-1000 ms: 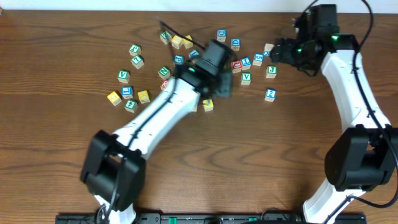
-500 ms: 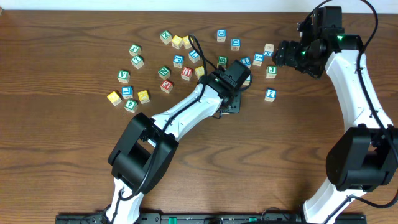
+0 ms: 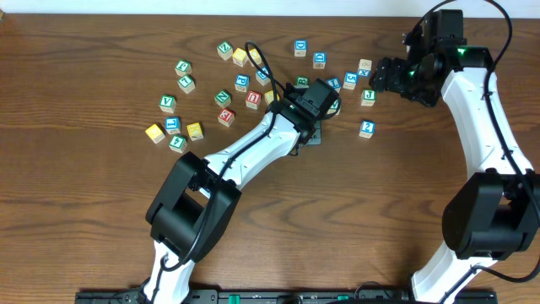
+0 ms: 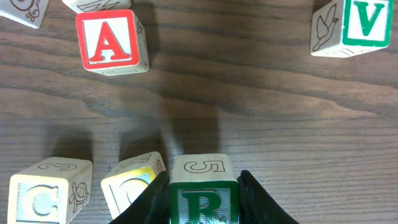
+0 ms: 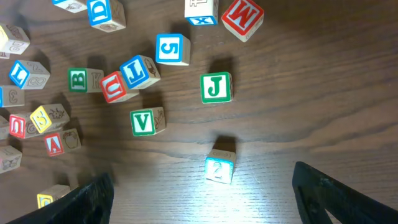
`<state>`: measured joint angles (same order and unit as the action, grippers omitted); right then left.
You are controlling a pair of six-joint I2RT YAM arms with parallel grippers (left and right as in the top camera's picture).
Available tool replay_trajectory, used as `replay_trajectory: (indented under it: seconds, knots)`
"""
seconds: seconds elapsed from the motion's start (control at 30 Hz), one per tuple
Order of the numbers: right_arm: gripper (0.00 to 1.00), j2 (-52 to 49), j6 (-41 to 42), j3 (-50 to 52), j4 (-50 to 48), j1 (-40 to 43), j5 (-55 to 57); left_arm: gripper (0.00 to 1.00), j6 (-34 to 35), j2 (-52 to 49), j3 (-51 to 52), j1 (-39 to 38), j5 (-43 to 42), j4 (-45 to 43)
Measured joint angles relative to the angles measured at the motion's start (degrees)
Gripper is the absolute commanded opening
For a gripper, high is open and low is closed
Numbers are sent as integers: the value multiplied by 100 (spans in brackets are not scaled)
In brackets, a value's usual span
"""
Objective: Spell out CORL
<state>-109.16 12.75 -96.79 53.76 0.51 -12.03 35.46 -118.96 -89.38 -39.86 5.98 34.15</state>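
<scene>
The left gripper (image 4: 204,200) has its fingers closed flat against two opposite sides of the green R block (image 4: 204,186), which sits low in the middle of the wrist view. I'd call it a light, stiff wooden cube with smooth painted faces. It should be easy to hold square across the flats but could twist if caught on a corner. I cannot tell whether it rests on the table (image 4: 261,118) or hangs just clear.

Just beside it on one side is a yellow-lettered block (image 4: 132,183) that looks like an O, and next to that the C block (image 4: 48,191). That neighbour crowds one finger. Farther off, the red A block (image 4: 112,40) and green V block (image 4: 353,26) are well apart. Across the table, the right gripper (image 3: 381,73) gapes wide with nothing in it.
</scene>
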Motion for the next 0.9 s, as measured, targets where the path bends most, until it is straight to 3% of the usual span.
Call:
replay_trajectory:
  seconds: [0.9]
  knots:
    - [89, 0, -221, 0, 85, 0, 0, 29, 208, 0, 70, 214, 190, 452]
